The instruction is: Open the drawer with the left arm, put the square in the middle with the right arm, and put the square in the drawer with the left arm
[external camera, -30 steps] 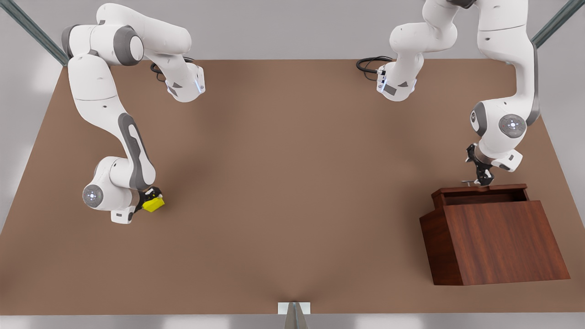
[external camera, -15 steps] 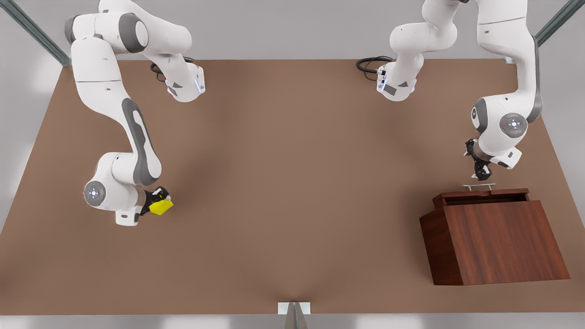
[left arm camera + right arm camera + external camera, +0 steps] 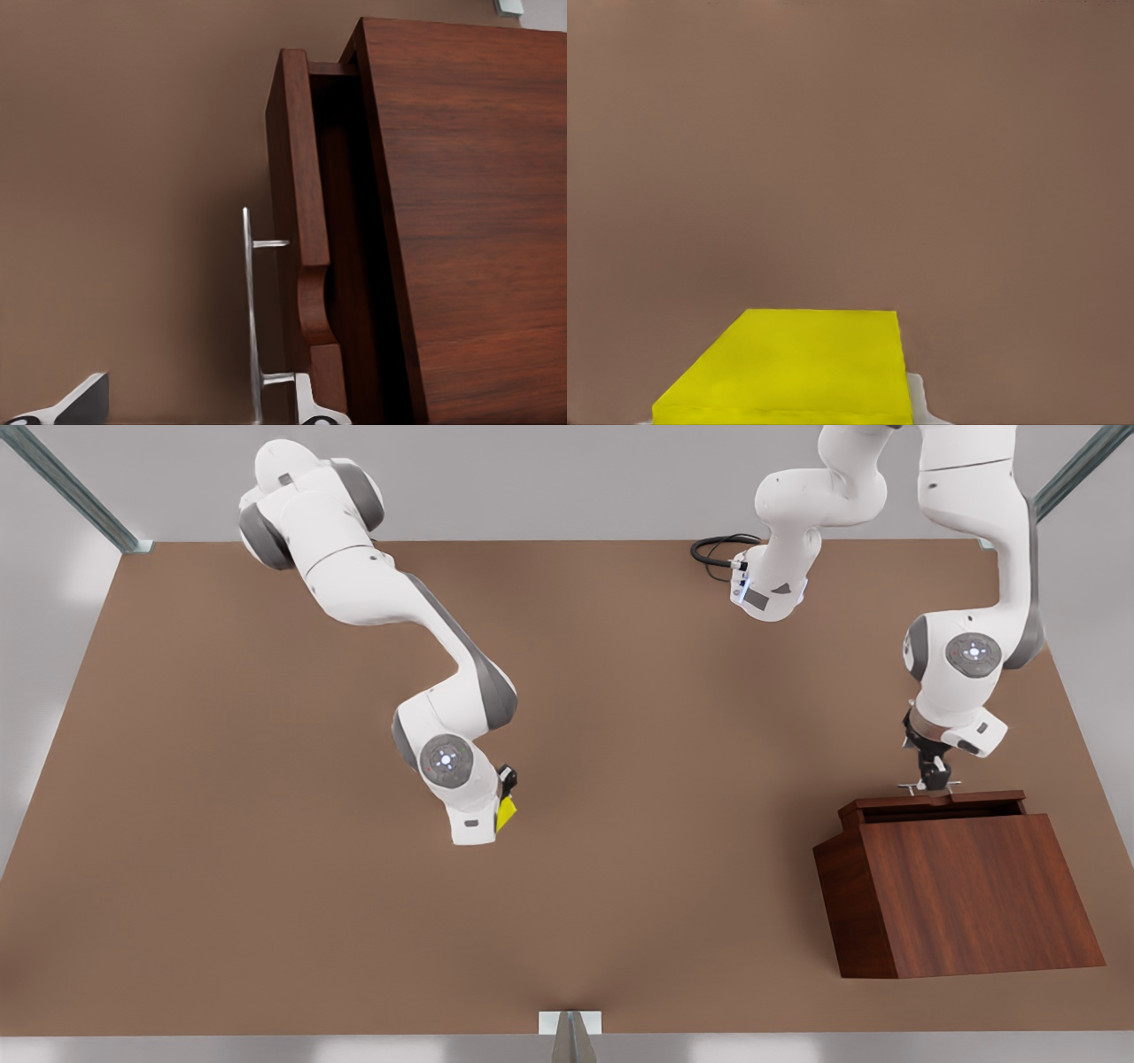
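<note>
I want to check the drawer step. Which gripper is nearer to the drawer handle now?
Left. The left gripper is right at the drawer handle, jaws open around the bar. The right gripper is far off over the table's middle, holding the square.

My cabinet (image 3: 974, 895) is dark reddish wood with a visible grain and a soft satin sheen, and so is its drawer (image 3: 297, 204). The handle (image 3: 249, 301) is slim polished metal. The square (image 3: 793, 367) looks like smooth matt yellow plastic. The tabletop (image 3: 620, 868) is plain matt brown. My 2 arms wear glossy white shells with grey covers
</note>
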You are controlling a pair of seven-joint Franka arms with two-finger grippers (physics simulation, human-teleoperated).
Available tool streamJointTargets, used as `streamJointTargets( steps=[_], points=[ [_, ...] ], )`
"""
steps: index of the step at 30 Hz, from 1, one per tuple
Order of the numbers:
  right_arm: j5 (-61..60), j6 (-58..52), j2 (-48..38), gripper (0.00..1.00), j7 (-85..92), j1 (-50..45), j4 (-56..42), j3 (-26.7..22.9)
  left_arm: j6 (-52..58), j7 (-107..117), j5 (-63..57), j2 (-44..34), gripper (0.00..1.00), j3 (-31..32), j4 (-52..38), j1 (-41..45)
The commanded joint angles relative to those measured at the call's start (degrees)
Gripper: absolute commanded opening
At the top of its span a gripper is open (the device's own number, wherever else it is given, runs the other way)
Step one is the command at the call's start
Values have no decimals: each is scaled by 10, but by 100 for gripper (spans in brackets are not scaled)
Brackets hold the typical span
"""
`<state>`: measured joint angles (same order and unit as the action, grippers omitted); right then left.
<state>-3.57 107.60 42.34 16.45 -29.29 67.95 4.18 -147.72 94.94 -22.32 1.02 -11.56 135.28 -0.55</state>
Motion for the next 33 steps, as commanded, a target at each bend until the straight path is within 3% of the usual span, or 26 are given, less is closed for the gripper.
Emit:
streamJointTargets(
  steps=[1,3,7,18,22,33],
  points=[
    [16,-48,37,60,-485,-6,-42,14,-51,38,-5,-2,100,-2,12,-34],
    [17,-46,96,60,-548,-16,-115,40,-104,38,-5,-12,100,-12,35,-35],
    [18,-15,107,60,-655,-88,-123,40,-130,38,-14,-12,100,-18,37,-35],
    [19,90,162,60,-875,-168,-139,38,-129,42,-18,0,100,-18,61,-38],
    [77,132,176,58,-868,-189,-135,36,-127,42,-17,6,100,-18,61,-38],
    [139,65,174,59,-691,-193,-135,36,-100,42,-17,3,100,-17,59,-37]
  ],
)
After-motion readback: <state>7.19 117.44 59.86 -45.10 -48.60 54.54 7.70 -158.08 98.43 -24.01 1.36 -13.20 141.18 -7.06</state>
